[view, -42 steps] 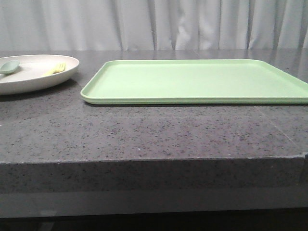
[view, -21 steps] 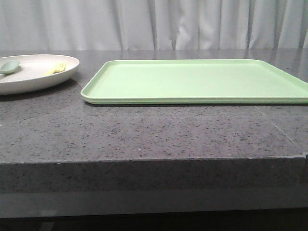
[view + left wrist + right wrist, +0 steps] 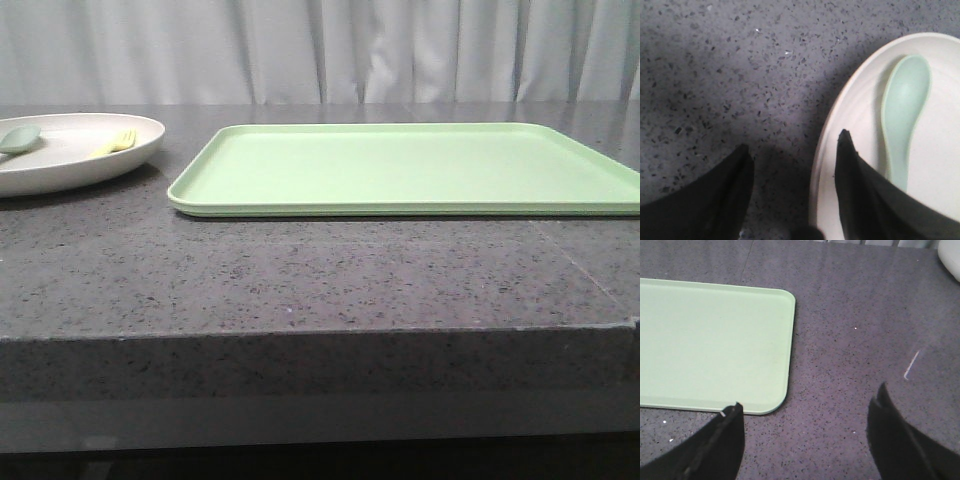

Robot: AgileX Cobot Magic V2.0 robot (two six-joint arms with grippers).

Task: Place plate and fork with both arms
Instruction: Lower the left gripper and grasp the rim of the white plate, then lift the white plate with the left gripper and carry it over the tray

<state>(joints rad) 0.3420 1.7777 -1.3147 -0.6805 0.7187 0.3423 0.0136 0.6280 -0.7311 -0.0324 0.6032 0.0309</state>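
where speckled stone counter [image 3: 300, 290] spreads, round matte plate [image 3: 70, 160], flat tray [image 3: 400, 170]

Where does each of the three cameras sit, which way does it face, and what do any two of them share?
Front view: low at the table's near edge, facing forward across the counter at the green tray and the plate far left, which holds the fork; no robot part shows.
Left wrist view: above the plate's rim, looking down; the open left gripper straddles the rim, beside the spoon.
Right wrist view: looking down past the tray's corner; the open right gripper over bare counter.
Shared: front and left wrist show plate and spoon; front and right wrist show the tray.
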